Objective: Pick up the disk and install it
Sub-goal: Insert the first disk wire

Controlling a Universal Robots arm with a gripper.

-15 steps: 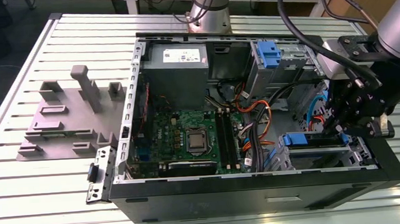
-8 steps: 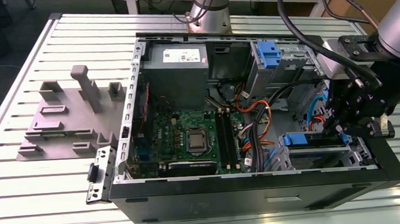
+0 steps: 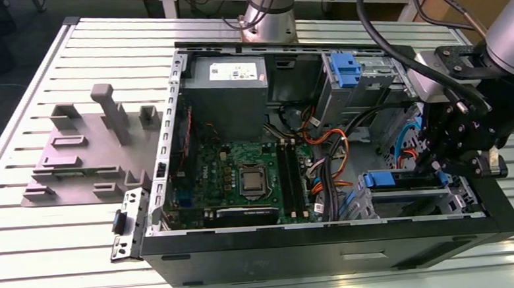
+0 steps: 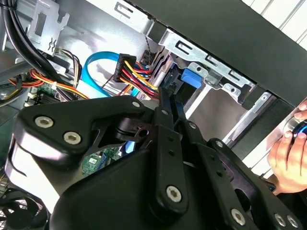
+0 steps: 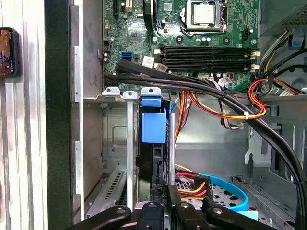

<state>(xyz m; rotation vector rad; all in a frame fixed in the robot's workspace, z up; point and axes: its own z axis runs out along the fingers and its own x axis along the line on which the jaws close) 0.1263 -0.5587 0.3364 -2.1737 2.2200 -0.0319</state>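
a table [image 3: 34, 261] of pale metal slats carries an open black computer case [image 3: 333, 253], which lies on its side. on the exterior view's left of the case, a grey block with upright pegs [image 3: 81, 160] rests on the table. inside the case, a green main board [image 3: 232, 175] covers the floor, and a grey power box [image 3: 227, 86] sits at the far wall.

the black gripper [image 3: 432, 168] hangs over the lower drive bay, at the exterior view's right of the case. in both wrist views its tip [image 4: 168, 98] [image 5: 166, 188] is right at the near end of the disk. the gripper is almost shut, but i cannot tell whether it has hold of the disk.

the disk [image 3: 382, 178] stands on its edge inside this lower bay, between metal rails, and its blue bracket [image 5: 153, 127] [image 4: 192, 79] points toward the main board. a second blue holder [image 3: 345, 70] sits in the upper bay, well apart from the disk.

a bundle of black, red and yellow cables [image 5: 216, 103] passes between the bay and the main board, and a flat blue cable [image 5: 235, 191] curves beside the gripper. a person's hand [image 4: 288, 153] is outside the case wall in the second wrist view.
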